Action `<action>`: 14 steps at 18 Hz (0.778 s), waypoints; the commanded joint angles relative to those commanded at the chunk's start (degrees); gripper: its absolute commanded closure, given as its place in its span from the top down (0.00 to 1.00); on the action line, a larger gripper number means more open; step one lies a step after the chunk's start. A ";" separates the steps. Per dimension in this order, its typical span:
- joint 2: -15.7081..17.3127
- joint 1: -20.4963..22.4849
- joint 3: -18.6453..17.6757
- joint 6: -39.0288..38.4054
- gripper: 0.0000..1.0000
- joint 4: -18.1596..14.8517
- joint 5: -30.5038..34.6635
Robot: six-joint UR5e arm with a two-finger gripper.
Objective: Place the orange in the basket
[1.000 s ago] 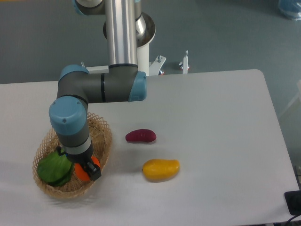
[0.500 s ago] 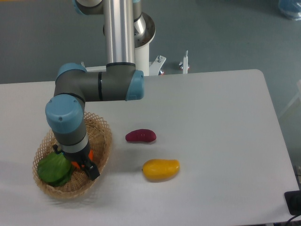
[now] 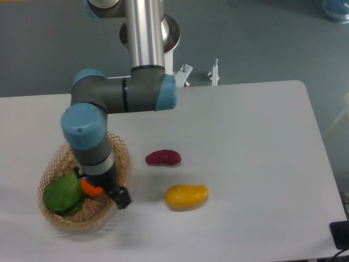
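The orange (image 3: 90, 187) is lying in the basket (image 3: 60, 214); the hand (image 3: 117, 196) is hovering right, gripper open.

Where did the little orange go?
The orange is inside the basket at the table's front left, right beside the green vegetable, mostly hidden under the robot's gripper.

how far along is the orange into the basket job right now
Mostly done, it seems: the orange sits inside the basket, beside the green leafy item. In hand: the gripper hangs at the basket's right rim, open and not holding the orange. Left: clear the arm. The purple fruit and the yellow fruit lie on the table.
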 joint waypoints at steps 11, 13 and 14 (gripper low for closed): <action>0.88 21.36 -0.43 24.42 1.00 0.00 -2.46; 0.97 23.90 -0.43 27.93 1.00 -1.48 -3.07; 0.97 26.18 -0.17 31.09 1.00 -3.84 -3.95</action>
